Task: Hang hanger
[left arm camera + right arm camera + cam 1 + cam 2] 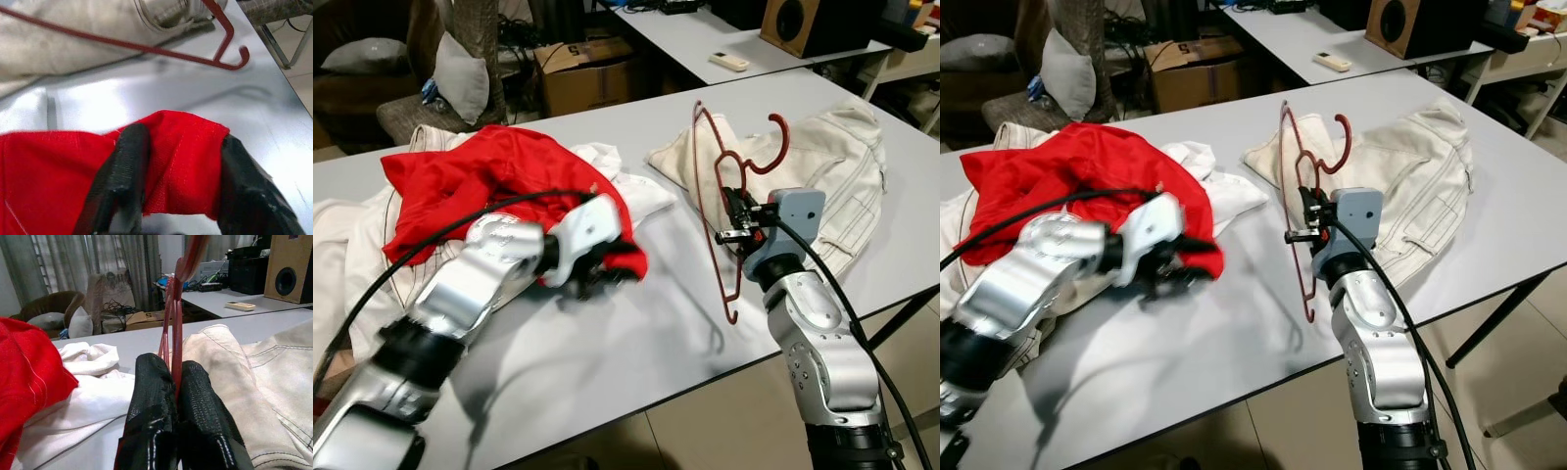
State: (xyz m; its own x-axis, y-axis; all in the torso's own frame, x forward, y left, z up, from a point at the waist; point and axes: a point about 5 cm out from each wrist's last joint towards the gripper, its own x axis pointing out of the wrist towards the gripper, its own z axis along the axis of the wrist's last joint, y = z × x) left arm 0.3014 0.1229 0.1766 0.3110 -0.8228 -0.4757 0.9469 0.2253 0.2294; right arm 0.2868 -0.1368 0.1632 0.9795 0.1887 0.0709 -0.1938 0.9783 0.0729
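The right tool [736, 217] has its two ribbed black fingers [151, 401] pressed together on the thin dark-red wire of the hanger [729, 186], which stands nearly upright above the table [636, 343], hook curling up toward the cream jacket [832, 166]. In the right wrist view the wire rises straight out from between the fingers; the head views add the hanger's whole bent outline, its lower end hanging close over the smooth grey table.

The left tool [597, 274] has a fold of the red garment [489, 176] between its spread black fingers [122, 171], at the cloth's edge nearest the hanger. The left wrist view shows the fine weave and stitched hem of that red fabric, and beyond it the hanger's straight bar and small end hook over the glossy table, with the heavy stitched cream cloth behind.

The red garment lies heaped on a white garment [626, 191], soft and rumpled. The cream jacket is spread flat on the table's right side. Behind stand a cardboard box [582, 73], a grey cushion [465, 73] and a wooden speaker [808, 24].
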